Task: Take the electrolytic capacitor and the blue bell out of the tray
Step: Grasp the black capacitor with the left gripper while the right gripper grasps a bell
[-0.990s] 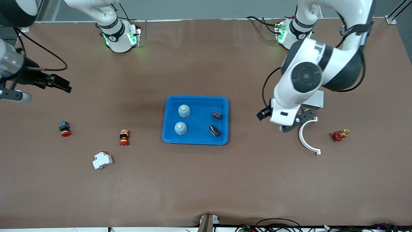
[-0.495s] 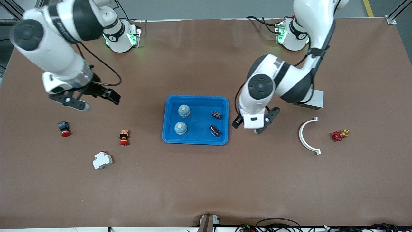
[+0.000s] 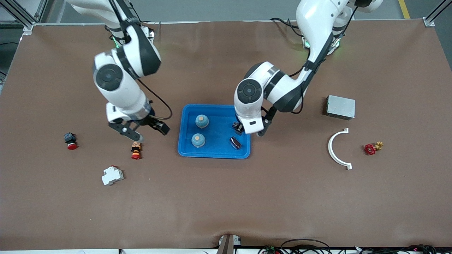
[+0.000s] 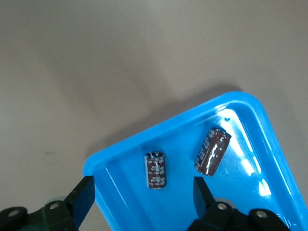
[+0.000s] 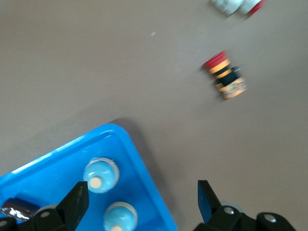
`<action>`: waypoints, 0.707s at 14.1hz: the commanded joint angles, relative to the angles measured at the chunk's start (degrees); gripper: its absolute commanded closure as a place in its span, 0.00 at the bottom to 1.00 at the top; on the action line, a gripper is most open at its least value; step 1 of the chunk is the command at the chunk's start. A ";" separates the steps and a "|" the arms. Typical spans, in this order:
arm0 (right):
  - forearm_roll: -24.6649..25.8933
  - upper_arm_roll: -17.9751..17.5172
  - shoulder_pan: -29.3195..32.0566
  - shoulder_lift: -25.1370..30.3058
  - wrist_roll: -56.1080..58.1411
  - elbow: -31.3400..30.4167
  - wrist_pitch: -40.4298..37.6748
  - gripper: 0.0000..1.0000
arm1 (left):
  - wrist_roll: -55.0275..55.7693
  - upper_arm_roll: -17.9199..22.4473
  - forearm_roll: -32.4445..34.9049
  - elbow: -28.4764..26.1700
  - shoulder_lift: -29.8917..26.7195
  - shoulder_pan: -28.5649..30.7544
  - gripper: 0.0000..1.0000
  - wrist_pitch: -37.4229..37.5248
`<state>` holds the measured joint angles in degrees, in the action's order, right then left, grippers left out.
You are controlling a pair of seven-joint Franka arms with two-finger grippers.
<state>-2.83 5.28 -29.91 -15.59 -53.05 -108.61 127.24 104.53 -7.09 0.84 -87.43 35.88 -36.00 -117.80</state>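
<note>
A blue tray (image 3: 187, 151) lies mid-table. It holds two blue bells (image 3: 201, 121) (image 3: 198, 140) and two dark capacitors (image 3: 235, 142) (image 3: 236, 124). My left gripper (image 3: 250, 129) is open over the tray's rim at the left arm's end, above the farther capacitor. In the left wrist view the gripper (image 4: 142, 199) frames one capacitor (image 4: 155, 170), with the other capacitor (image 4: 212, 151) beside it. My right gripper (image 3: 144, 130) is open and empty over the table beside the tray's other end. In the right wrist view the gripper (image 5: 142, 199) spans the tray's edge (image 5: 144, 168) beside the bells (image 5: 101, 175) (image 5: 120, 216).
An orange-and-red button (image 3: 136, 150), a red-capped button (image 3: 70, 140) and a white breaker (image 3: 112, 175) lie toward the right arm's end. A grey box (image 3: 340, 107), a white curved piece (image 3: 348, 165) and a red valve (image 3: 370, 148) lie toward the left arm's end.
Both arms have swung in from the table's ends toward the tray. The left gripper now hangs over the capacitors and the right gripper is beside the bells. Nothing on the table has moved.
</note>
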 commanded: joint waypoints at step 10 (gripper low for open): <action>-2.88 0.61 -7.35 -16.74 -7.68 5.51 11.01 0.00 | 8.15 0.41 0.04 0.50 9.02 -3.02 0.36 -9.64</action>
<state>-4.76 5.26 -35.90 -30.21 -59.27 -105.60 138.59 111.57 -7.09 0.84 -87.44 43.96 -38.22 -125.80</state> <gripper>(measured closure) 0.000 0.357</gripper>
